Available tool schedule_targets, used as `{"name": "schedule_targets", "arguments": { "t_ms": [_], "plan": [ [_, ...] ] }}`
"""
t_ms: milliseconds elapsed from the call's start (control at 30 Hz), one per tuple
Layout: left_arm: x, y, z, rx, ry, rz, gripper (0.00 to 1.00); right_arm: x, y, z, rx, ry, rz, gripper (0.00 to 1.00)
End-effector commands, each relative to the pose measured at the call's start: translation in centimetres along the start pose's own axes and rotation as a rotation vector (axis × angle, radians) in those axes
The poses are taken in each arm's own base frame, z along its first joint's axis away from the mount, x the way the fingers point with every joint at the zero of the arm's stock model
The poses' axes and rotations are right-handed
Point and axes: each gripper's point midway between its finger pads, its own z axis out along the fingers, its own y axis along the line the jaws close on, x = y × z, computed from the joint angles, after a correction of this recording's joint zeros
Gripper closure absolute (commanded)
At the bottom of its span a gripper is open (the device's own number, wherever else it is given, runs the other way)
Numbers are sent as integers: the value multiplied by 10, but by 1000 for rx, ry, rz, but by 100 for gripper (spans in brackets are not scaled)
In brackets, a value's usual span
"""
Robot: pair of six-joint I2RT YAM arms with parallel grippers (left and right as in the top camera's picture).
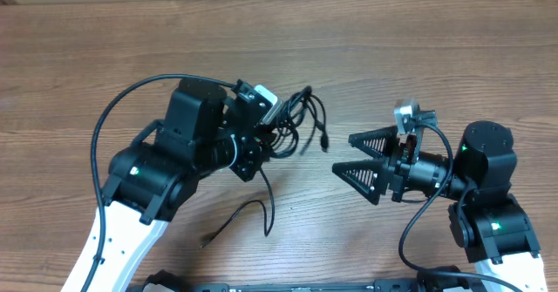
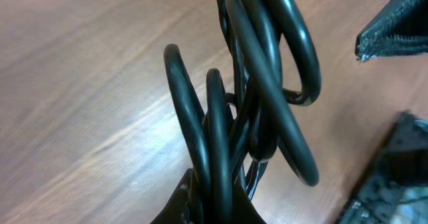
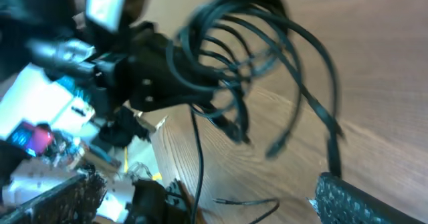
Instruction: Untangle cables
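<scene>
Two grippers are shown over a wooden table (image 1: 436,48). The left gripper (image 1: 270,128) is clamped on a bunch of looped black cables (image 1: 301,118) near the middle of the table. In the left wrist view the loops (image 2: 257,103) are seen rising from between the pinched jaws. In the right wrist view the bunch (image 3: 247,63) appears lifted off the wood, with a plug end (image 3: 277,146) dangling. The right gripper (image 1: 344,154) is spread wide, nothing is held in it, and it is pointed at the bunch from just beside it. One loose cable (image 1: 253,212) hangs down from the bunch, nearer the robot.
</scene>
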Motion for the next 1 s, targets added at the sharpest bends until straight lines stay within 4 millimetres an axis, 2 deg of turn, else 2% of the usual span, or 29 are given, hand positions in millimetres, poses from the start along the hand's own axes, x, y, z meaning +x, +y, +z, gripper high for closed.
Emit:
{"name": "schedule_targets", "arguments": {
  "t_ms": [0, 167, 267, 367, 667, 767, 867, 967],
  "plan": [
    [-3, -21, 9, 106, 18, -53, 96, -4, 22, 1, -80, 2, -146, 1],
    [5, -36, 29, 147, 85, -74, 96, -7, 35, 7, -120, -8, -213, 1],
    [9, -46, 37, 172, 112, -59, 96, -7, 28, 10, -78, -12, -200, 2],
    [4, -55, 40, 191, 99, -57, 96, -5, 18, 12, -36, -4, -167, 2],
    [-7, -82, 43, 246, 52, 11, 96, 3, 12, 22, -67, 45, -121, 5],
    [-8, -80, 43, 230, 46, 5, 96, 10, 21, 27, -116, 75, -120, 11],
    [-10, -67, 45, 167, 43, -55, 96, 15, 28, 30, -142, 91, -137, 11],
    [-14, -63, 45, 156, 28, -85, 96, 18, 33, 32, -160, 103, -148, 11]
  ]
}}
